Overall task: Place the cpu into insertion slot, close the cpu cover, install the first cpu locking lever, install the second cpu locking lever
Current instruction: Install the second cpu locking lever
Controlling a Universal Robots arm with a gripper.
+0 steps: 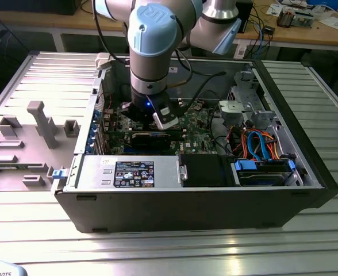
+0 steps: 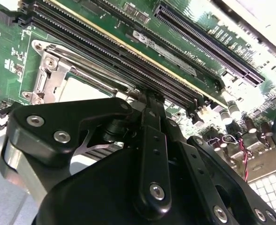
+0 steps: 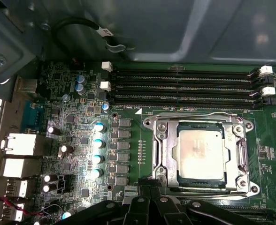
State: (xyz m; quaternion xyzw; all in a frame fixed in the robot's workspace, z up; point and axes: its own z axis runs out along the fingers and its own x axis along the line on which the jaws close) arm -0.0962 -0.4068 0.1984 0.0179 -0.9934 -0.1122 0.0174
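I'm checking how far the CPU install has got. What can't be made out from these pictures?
- Exterior view: the insertion slot is hidden behind the arm's wrist and the gripper.
- Second wrist view: the gripper body covers most of the cpu and the cpu cover.
- First wrist view: the cpu sits inside the cpu cover, but the gripper hides part of the cover's lower left corner; whether the levers are latched is unclear.

In the exterior view the arm [image 1: 152,63] hides the slot. In the second wrist view the gripper [image 2: 147,101] covers most of the cpu [image 2: 84,89] (its fingertips are lost against the dark memory slots [image 2: 105,51]). In the first wrist view the gripper's linkage [image 3: 152,208] is cut off at the edge.
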